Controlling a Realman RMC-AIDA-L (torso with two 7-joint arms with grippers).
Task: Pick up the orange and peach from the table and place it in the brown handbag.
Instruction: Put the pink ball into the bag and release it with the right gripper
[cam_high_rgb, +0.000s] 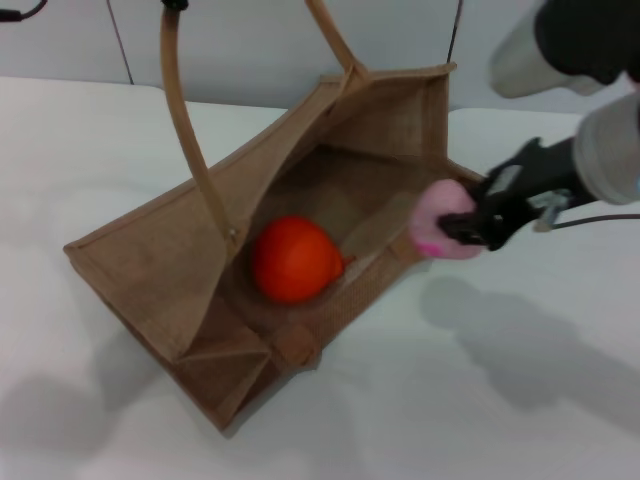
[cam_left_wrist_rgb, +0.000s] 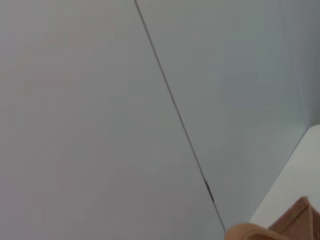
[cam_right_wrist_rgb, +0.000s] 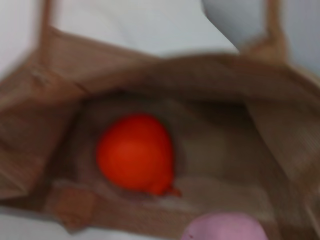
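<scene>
Tan-brown woven jute makes up the large handbag (cam_high_rgb: 180, 270) that sits on the white table (cam_high_rgb: 520, 400) before me, its mouth gaping wide toward my head camera and its arched tan handles (cam_high_rgb: 185, 120) rising above it. Inside, on the bag's floor, rests the bright orange-red round fruit, the orange (cam_high_rgb: 295, 258), touching the woven bottom near the side that faces me.

My right gripper (cam_high_rgb: 462, 228), black and reaching in from the right, is clamped around the small pale pink peach (cam_high_rgb: 440, 232), which shows a brighter pink patch on its lower edge. I hold the peach just at the bag's right-hand rim, off the table, beside the opening rather than down inside it. From my right wrist camera I look into the bag: the orange (cam_right_wrist_rgb: 136, 152) lies on the jute floor and the pink peach (cam_right_wrist_rgb: 225, 227) shows at the picture's edge, close to the lens.

My left wrist camera sees mostly pale wall, with a corner of the handbag (cam_left_wrist_rgb: 295, 222); my left gripper itself appears only as a black tip at the top edge of my head view.
</scene>
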